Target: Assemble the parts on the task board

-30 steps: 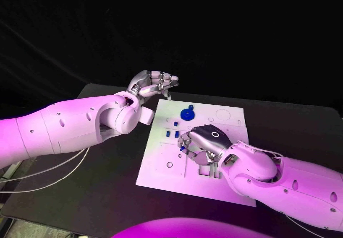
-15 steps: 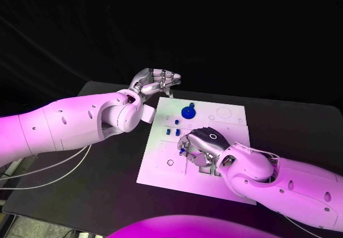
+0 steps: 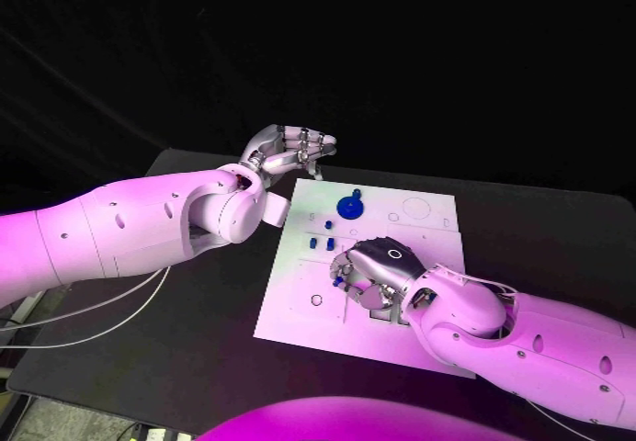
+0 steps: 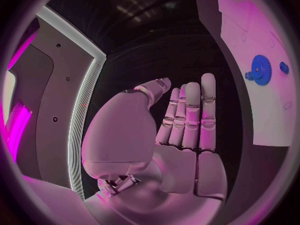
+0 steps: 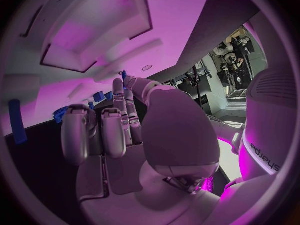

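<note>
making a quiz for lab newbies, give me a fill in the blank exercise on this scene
1. The blue gear lies on the white task ____.
2. The right hand is over the ____ of the task board.
3. The left hand is beyond the board's far-left corner, holding ____.
4. The table under the board is ____ in colour.

Missing words: board; middle; nothing; black

A head camera looks down from above at the white task board (image 3: 357, 266) on the black counter (image 3: 173, 349). Each wrist camera sits close behind its own hand, facing along the fingers. All three views share the board.
</note>
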Controlling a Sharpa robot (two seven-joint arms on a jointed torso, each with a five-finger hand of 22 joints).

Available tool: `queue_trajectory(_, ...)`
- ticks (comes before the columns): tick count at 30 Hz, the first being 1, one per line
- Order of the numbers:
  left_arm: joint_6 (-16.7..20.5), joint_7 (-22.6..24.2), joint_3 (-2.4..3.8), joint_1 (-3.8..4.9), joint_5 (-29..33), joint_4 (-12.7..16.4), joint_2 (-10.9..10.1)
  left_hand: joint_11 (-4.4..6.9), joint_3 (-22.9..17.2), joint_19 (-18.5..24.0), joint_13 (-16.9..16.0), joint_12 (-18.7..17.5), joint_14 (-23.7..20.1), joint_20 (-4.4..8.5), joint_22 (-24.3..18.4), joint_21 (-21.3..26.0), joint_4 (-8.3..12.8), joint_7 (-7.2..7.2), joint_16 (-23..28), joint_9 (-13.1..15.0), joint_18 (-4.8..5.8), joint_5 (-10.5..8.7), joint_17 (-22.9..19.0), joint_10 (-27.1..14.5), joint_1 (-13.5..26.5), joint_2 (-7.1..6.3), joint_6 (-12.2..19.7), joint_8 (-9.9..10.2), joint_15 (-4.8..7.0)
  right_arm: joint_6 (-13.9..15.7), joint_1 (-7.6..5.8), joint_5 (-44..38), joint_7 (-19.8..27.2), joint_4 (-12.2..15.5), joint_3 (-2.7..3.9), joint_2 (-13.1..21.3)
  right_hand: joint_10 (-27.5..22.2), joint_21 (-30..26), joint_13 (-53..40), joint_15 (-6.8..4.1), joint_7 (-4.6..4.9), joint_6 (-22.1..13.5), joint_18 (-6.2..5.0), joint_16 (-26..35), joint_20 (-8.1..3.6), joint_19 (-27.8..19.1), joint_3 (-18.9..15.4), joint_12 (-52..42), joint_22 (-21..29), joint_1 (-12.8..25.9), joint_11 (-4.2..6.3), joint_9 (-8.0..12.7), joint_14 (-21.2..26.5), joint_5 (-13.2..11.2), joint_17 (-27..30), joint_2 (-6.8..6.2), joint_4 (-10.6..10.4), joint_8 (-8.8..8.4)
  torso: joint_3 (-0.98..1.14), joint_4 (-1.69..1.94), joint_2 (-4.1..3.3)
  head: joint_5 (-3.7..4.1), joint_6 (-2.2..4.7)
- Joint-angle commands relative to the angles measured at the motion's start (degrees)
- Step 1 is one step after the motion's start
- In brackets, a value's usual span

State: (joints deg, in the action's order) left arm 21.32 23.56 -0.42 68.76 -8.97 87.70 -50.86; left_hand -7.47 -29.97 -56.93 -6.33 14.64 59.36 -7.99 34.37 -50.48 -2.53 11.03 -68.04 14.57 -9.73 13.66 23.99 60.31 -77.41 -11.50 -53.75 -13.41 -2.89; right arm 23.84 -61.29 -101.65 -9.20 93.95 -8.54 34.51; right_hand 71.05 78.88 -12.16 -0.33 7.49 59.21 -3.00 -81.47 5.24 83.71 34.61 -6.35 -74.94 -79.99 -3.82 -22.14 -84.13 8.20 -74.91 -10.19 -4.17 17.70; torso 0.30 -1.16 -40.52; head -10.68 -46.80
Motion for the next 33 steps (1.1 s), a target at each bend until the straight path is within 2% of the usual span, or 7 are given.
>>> queue_trajectory(1, -0.5, 0.4, 0.03, 0.02, 0.3, 0.1, 0.1, 0.11, -0.3, 0.1, 0.1, -0.1, -0.4, -0.15, -0.1, 0.4, -0.2, 0.07, 0.2, 0.0, -0.79, -0.07, -0.1, -0.4, 0.3, -0.23, 0.0, 0.2, -0.16, -1.0, 0.06, -0.9, -0.2, -0.2, 0.00, -0.1, 0.4, 0.4, 0.0, -0.41, 0.10, 0.1, 0.90, 0.2, -0.08, 2.3, 0.0, 0.4, -11.9, 0.4, 0.20, -0.1, -3.4, -0.3, -2.9, 0.13, 0.2, 0.05, -0.01, -0.01, 0.02, 0.04, -0.07)
queue_trajectory(16, -0.5, 0.3, 0.03, 0.03, 0.3, 0.2, 0.0, 0.12, -0.4, 0.2, 0.1, 0.0, -0.4, -0.18, -0.1, 0.4, -0.2, 0.05, 0.2, 0.0, -0.80, -0.09, -0.1, -0.4, 0.4, -0.19, 0.1, 0.2, -0.16, -1.7, 0.12, -2.0, -0.9, -1.0, -0.01, -0.8, 0.4, 0.4, 0.0, -0.41, 0.10, 0.0, 0.90, 0.2, -0.08, 2.3, 0.0, 0.4, -11.9, 0.4, 0.21, -0.1, -3.4, -0.4, -3.0, 0.15, 0.3, 0.04, -0.04, 0.03, -0.06, 0.06, -0.21)
queue_trajectory(25, -0.5, 0.2, 0.03, 0.03, 0.3, 0.4, 0.0, 0.12, -0.4, 0.2, 0.1, 0.0, -0.4, -0.18, -0.1, 0.4, -0.2, 0.05, 0.2, 0.0, -0.80, -0.09, -0.1, -0.4, 0.4, -0.19, 0.1, 0.2, -0.16, -4.2, 0.19, -2.1, -0.7, -1.1, -0.21, -1.4, 0.4, 0.4, -0.1, -0.40, 0.07, 0.0, 0.90, 0.2, -0.05, 2.3, -0.2, 0.6, -12.0, 0.7, 0.21, -0.2, -3.4, -1.4, -2.9, 0.07, 0.3, 0.00, -0.05, -0.01, 0.02, 0.03, -0.49)
queue_trajectory(33, -0.6, 0.0, 0.03, 0.04, 0.3, 0.4, 0.0, 0.12, -0.4, 0.2, 0.1, 0.0, -0.5, -0.18, -0.1, 0.4, -0.1, 0.06, 0.2, 0.0, -0.81, -0.10, -0.1, -0.5, 0.4, -0.19, 0.1, 0.2, -0.16, -5.0, 0.22, -2.0, -1.1, -1.1, -0.29, -1.5, -0.3, -0.2, 0.0, -0.13, 0.41, -1.2, 0.78, 0.3, 0.12, 2.0, -0.5, 1.5, -11.9, 2.3, -0.16, -0.1, -3.3, -2.5, -2.5, -0.86, -0.3, -0.85, -0.05, -0.04, 0.04, 0.14, -0.48)
